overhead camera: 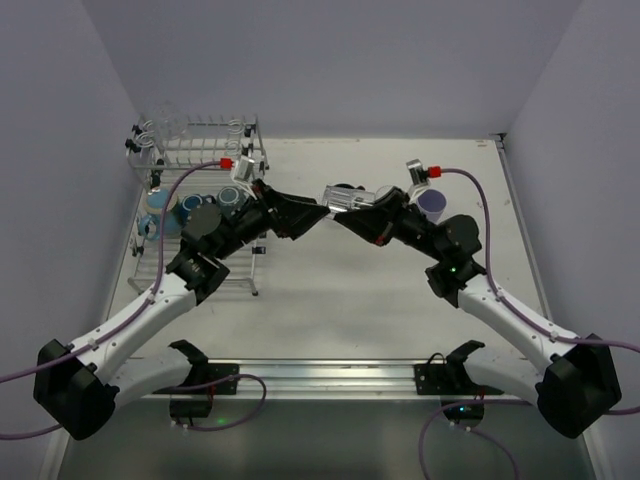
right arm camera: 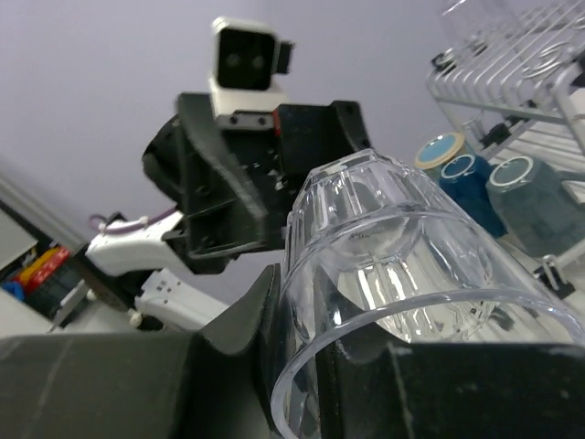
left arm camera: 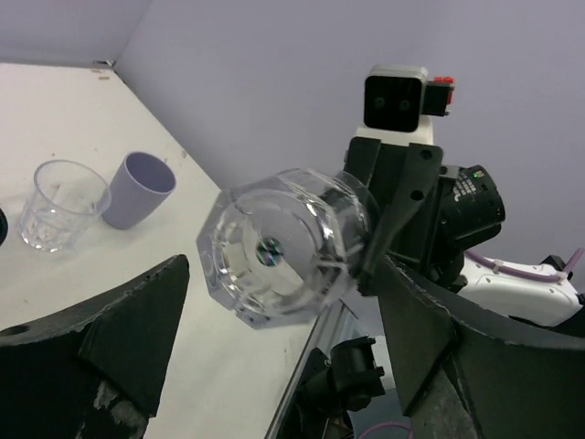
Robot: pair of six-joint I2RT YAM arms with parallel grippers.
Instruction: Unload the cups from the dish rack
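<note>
Right fingers [right arm camera: 210,384] gripping tumbler [right arm camera: 402,274], left fingers [left arm camera: 119,329] parted around its base, lavender cup [left arm camera: 137,189] beyond

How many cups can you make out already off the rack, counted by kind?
Clear glass tumbler: 2 (one standing, one held in the air)
Lavender cup: 1
Dark mug: 1
Total: 4

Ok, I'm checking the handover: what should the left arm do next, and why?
Probably back the left gripper off the glass. The right gripper is shut on its mouth end, and the left's fingers stand loose beside the base, so the right can then carry it to the table.
</note>
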